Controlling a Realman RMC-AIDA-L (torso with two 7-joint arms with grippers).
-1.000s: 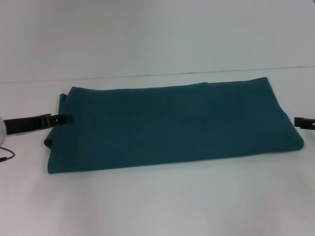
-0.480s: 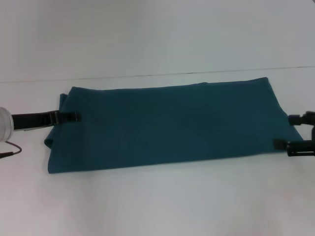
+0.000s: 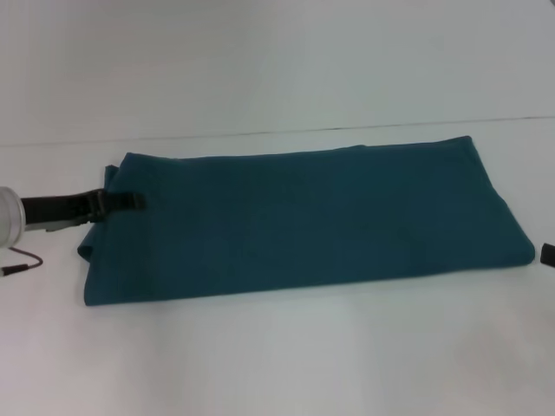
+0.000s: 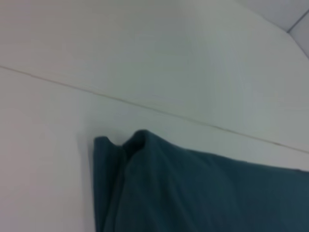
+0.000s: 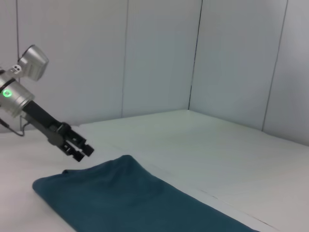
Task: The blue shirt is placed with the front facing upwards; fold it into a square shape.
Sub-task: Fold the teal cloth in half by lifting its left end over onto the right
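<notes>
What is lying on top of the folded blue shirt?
Nothing lies on the blue shirt; the left gripper hangs just over its left end. The lower layers and any lettering are folded out of sight.

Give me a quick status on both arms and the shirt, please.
Left pincer over the shirt's left end, fingers wide apart. Right pincer barely in view, off the right end. Blue shirt folded into a long band, flat on the table. Nothing obstructing.

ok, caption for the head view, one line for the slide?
Blue shirt folded into a long band on the white table, left gripper at its left end, right gripper at frame edge.
</notes>
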